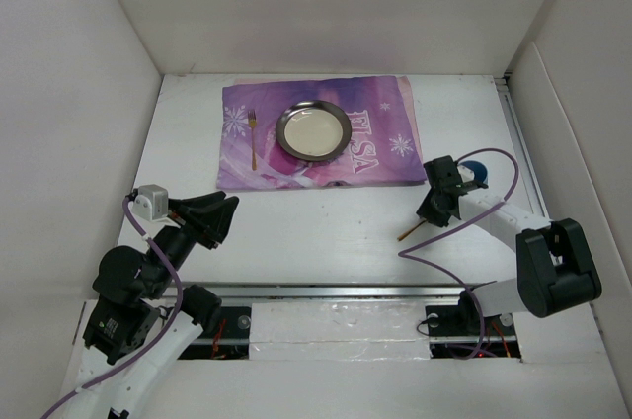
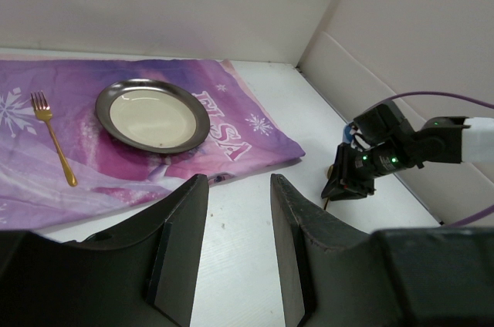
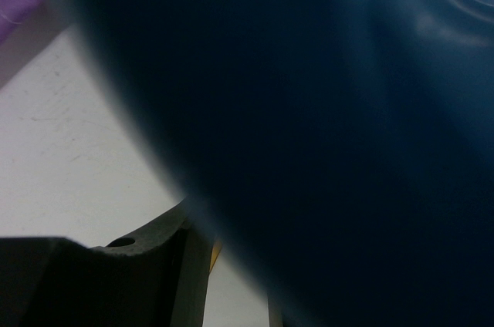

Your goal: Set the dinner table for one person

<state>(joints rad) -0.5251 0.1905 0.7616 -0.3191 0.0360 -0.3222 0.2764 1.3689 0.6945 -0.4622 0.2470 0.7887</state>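
Note:
The white dinner table (image 1: 326, 241) carries a purple printed mat (image 1: 385, 147) at the back, with a dark-rimmed plate (image 1: 313, 131) in its middle and a gold fork (image 1: 253, 137) to the plate's left. My right gripper (image 1: 437, 209) points down at the table right of the mat, over a gold utensil (image 1: 407, 235) whose handle sticks out toward the front left. In the right wrist view a gold bit (image 3: 214, 254) lies against the left finger (image 3: 154, 273), with bare table beside it; the jaws are nearly closed. My left gripper (image 1: 212, 216) is open and empty at the front left.
A blue cup (image 1: 476, 172) stands just behind the right gripper and fills most of the right wrist view (image 3: 347, 111), hiding the right finger. White walls enclose the table on three sides. The left wrist view shows the plate (image 2: 152, 115), the fork (image 2: 52, 136) and the right gripper (image 2: 345, 188).

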